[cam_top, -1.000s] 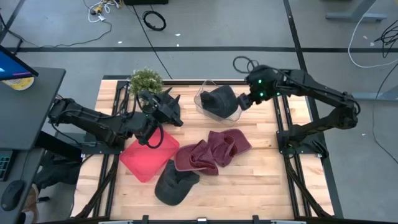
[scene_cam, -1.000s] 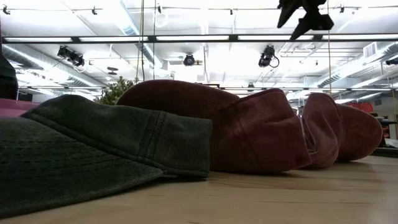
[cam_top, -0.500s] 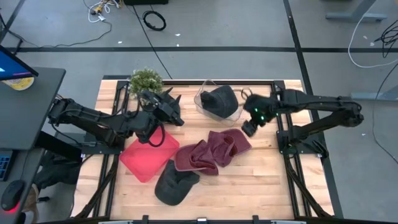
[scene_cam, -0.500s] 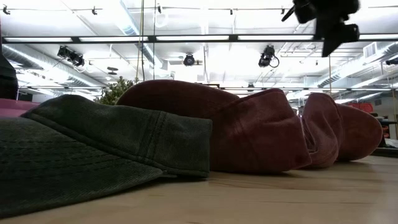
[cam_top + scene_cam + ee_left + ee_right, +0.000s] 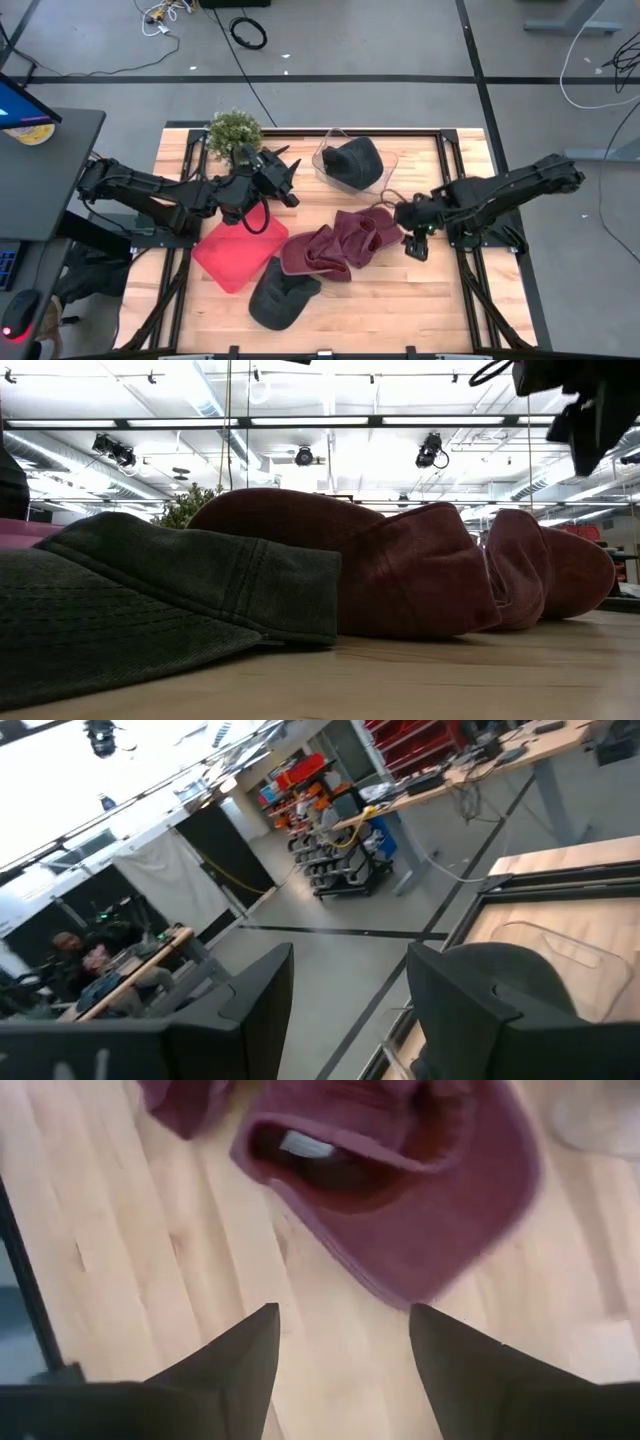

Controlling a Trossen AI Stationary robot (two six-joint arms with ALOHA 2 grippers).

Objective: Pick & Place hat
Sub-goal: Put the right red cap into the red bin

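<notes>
Two maroon caps lie on the table's middle: one (image 5: pixel 370 232) upside down with its hollow showing (image 5: pixel 400 1190), the other (image 5: pixel 315 252) beside it to the left. A dark grey cap (image 5: pixel 280 293) lies near the front edge (image 5: pixel 150 610). Another dark cap (image 5: pixel 352 162) sits inside a clear bin (image 5: pixel 325 165). My right gripper (image 5: pixel 417 245) is open, above the table just right of the upturned maroon cap, touching nothing. My left gripper (image 5: pixel 285 178) is open, raised above the pink tray (image 5: pixel 235 255), left of the clear bin.
A small potted plant (image 5: pixel 233 130) stands at the far left corner. The pink tray lies on the table's left half. Black frame rails (image 5: pixel 455 200) run along the table's sides. Bare wood (image 5: pixel 400 295) shows at the near right.
My right gripper has moved from over the clear bin toward the table's near edge and down, arriving beside the upturned maroon cap's right side. My left gripper has shifted slightly toward the right. The caps have stayed where they were.
</notes>
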